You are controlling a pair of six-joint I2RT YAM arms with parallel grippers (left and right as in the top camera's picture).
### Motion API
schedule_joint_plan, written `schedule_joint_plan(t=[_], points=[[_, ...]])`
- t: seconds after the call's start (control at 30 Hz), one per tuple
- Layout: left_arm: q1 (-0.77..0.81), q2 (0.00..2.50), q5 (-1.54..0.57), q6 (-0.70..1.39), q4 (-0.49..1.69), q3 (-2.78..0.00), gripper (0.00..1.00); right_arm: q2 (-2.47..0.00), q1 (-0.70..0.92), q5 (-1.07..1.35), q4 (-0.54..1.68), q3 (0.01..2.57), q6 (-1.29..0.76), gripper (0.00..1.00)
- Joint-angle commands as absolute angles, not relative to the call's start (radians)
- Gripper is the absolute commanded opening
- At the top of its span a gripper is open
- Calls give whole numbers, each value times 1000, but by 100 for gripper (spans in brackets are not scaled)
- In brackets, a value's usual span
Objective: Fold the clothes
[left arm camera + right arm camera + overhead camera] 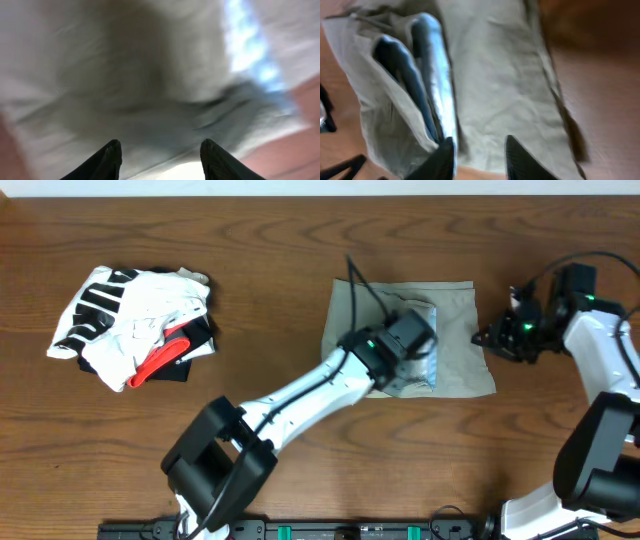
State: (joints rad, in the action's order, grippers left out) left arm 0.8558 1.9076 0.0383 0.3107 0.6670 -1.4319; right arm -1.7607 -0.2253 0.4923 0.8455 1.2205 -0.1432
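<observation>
A: So, which arm has the shorts (455, 320) closer to hand?

B: Both are at them. They lie right of the table's (300, 240) middle, already doubled into a flat pad, its long side running left to right. The left pincer (160, 146) hangs right over the middle of the pad, fingers spread, cloth below and nothing between them.

A: And the right one?

B: The right pincer (479, 144) sits at the pad's right edge, pointing inward across it. Its fingers are partly apart, and I see no cloth nipped between them.

A: So the next fold?

B: My guess is across the long side, right edge carried leftward, so the right arm is better placed. The blue-lined waistband (427, 75) runs front to back across the pad. The white bundle (130, 320) is well apart, far left.
</observation>
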Motion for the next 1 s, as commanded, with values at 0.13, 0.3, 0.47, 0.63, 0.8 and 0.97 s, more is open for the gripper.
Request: schedule_joint_plan(t=[0.13, 0.3, 0.47, 0.63, 0.8, 0.97], points=[[730, 1778, 80, 308, 799, -1454, 53, -1819, -94, 252, 772, 1199, -232, 1], [661, 1653, 80, 294, 862, -1454, 53, -1911, -46, 191, 700, 1198, -266, 1], [612, 1540, 80, 258, 886, -1454, 58, -1996, -6, 191, 661, 1198, -301, 1], [570, 1475, 80, 258, 924, -1454, 59, -2067, 69, 239, 623, 1198, -308, 1], [540, 1470, 80, 255, 977, -1453, 60, -2098, 168, 243, 592, 1198, -345, 1], [545, 1471, 68, 260, 989, -1449, 60, -2099, 246, 244, 591, 1199, -397, 1]])
